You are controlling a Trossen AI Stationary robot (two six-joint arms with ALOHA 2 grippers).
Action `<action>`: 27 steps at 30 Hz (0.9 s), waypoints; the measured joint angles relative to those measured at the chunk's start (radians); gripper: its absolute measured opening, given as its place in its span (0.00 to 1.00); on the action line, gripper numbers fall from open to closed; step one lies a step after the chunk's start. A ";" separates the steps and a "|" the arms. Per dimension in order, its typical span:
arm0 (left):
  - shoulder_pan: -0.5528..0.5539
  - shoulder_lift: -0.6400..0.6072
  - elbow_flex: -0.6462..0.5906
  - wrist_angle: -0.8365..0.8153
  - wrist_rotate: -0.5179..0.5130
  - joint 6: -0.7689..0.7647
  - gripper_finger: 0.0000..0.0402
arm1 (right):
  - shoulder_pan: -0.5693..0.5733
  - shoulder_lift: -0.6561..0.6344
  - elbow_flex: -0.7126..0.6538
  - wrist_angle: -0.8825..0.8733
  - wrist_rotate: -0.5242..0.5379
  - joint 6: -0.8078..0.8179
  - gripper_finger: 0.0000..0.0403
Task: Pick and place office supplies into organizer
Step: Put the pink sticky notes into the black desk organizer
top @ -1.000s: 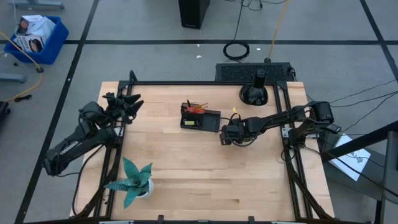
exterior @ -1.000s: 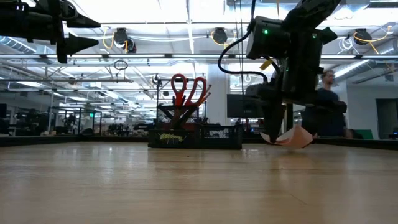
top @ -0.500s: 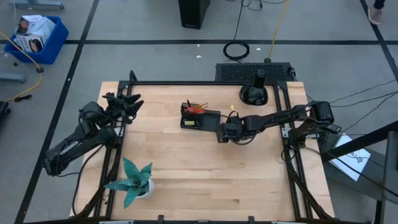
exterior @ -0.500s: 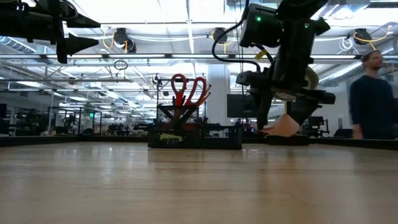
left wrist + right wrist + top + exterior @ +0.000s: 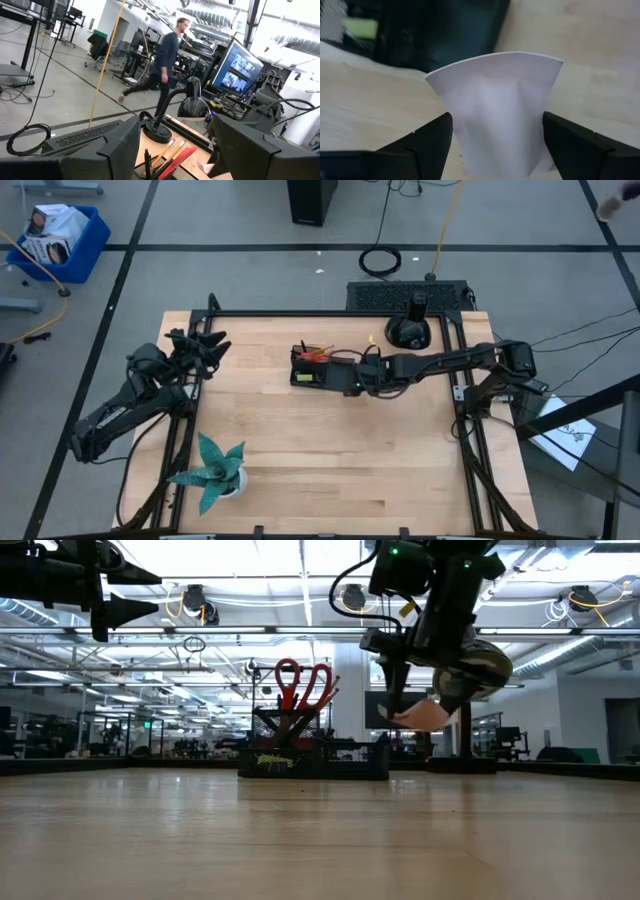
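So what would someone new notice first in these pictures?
Probably the right gripper lifted above the table beside the organizer, its fingers pinching a bowed pink sticky-note pad. Next, the red-handled scissors standing upright in the organizer, and the teal spiky plant at the table's near-left corner.

Two dark fingers (image 5: 115, 150) are seen apart in the foreground. Between them, orange pencils (image 5: 161, 152) and red-handled scissors (image 5: 176, 159) are seen. A person (image 5: 160, 82) is seen walking beyond.
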 joint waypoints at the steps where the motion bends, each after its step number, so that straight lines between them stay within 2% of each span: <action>1: 0.000 0.000 0.000 0.000 0.000 0.000 0.64 | -0.009 0.000 0.001 0.010 0.001 0.000 0.71; 10: 0.000 0.000 0.000 0.000 0.000 0.000 0.64 | -0.086 0.000 0.001 0.112 -0.053 0.021 0.71; 21: 0.000 0.000 0.000 0.000 0.000 0.000 0.64 | -0.091 0.028 0.003 0.219 -0.053 0.031 0.71; 27: -0.001 0.000 0.000 -0.001 0.001 0.000 0.64 | -0.092 0.090 0.082 0.173 -0.027 0.053 0.71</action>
